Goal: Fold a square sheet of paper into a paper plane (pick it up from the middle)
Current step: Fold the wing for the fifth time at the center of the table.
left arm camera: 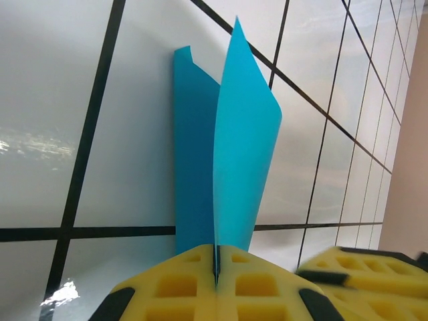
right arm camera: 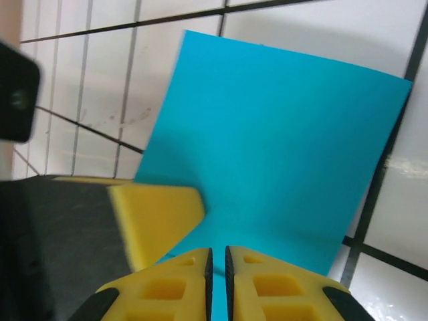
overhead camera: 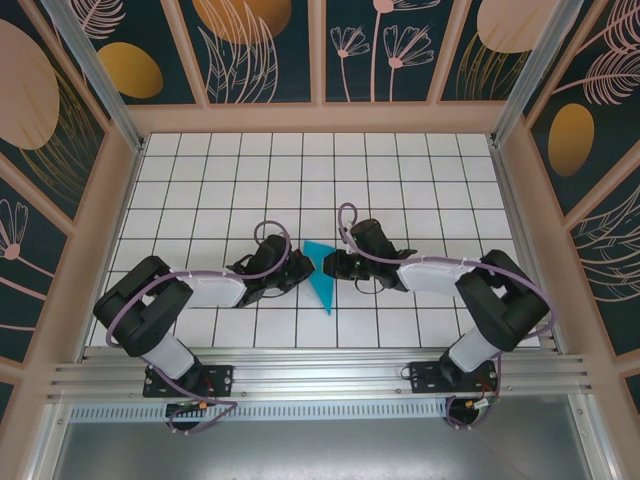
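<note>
Two robot arms meet at the middle of a white tiled table (overhead camera: 400,170), seen from above, with a teal-blue square sheet of paper (overhead camera: 322,280) caught between them; the sheet, already creased into a narrower shape that tapers to a point towards the near edge, sits just in front of both wrists. The left hand (overhead camera: 300,268) reaches in from the left and the right hand (overhead camera: 330,265) from the right, their tips almost touching over the paper's upper end. From the left wrist, the left hand's yellow fingers (left arm camera: 180,287) are pressed together on the folded edge of the paper (left arm camera: 244,134), which stands up from the grip in two layers (one darker, one lighter) against the black grid lines; a yellow finger (left arm camera: 361,267) of the other hand lies just beside it at lower right. From the right wrist, the right hand (right arm camera: 218,267) is closing, its fingers astride the lower edge of the sheet (right arm camera: 281,147), whose flat face spreads away over the tiles; a yellow pad (right arm camera: 157,214) of the left hand touches the paper at its lower left. Dark floral panels (overhead camera: 260,40) wall the table; an aluminium rail (overhead camera: 320,380) carries the arm bases.
</note>
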Robot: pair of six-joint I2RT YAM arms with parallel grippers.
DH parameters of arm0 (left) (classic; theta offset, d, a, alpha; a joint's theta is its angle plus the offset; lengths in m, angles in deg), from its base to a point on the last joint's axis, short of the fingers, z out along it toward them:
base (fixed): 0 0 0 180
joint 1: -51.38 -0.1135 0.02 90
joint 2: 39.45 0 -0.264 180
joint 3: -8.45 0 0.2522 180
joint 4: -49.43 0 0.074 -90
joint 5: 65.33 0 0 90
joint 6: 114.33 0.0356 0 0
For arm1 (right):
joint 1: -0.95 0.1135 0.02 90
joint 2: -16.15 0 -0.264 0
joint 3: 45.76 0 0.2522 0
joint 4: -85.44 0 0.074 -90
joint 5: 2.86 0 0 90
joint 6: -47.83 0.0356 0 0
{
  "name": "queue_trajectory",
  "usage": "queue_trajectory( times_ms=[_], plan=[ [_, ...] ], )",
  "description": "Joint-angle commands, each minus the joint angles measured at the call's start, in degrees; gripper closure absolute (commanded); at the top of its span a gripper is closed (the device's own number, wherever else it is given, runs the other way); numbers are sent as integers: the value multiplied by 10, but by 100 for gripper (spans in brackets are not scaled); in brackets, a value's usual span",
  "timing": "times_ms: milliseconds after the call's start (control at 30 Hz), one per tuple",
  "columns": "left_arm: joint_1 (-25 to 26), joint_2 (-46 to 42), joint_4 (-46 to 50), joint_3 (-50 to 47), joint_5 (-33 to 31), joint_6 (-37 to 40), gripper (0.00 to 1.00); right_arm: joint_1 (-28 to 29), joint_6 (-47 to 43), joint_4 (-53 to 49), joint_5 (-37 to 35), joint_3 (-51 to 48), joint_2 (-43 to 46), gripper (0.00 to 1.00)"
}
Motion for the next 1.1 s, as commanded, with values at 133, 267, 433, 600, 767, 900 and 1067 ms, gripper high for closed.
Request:
queue_trajectory(
  times_ms=[133,267,433,600,767,900,1067],
  plan=[
    [16,-5,-10,-13,-34,-32,92,-1,6,31,-1,-12,-67,87],
    [16,-14,7,-9,-34,-6,67,-5,-39,16,11,-19,-81,87],
    [-8,-5,7,-6,15,39,57,-9,-120,-27,18,-7,-105,89],
    [-26,2,28,13,44,79,55,-24,-143,-34,32,-3,-108,89],
    [-49,16,15,10,77,101,55,-31,-151,-23,46,-1,-108,89],
    [-50,47,2,25,116,111,64,-32,-156,-26,51,8,-119,88],
    [-50,42,4,13,100,97,78,-35,-147,-55,30,19,-96,85]
  ],
)
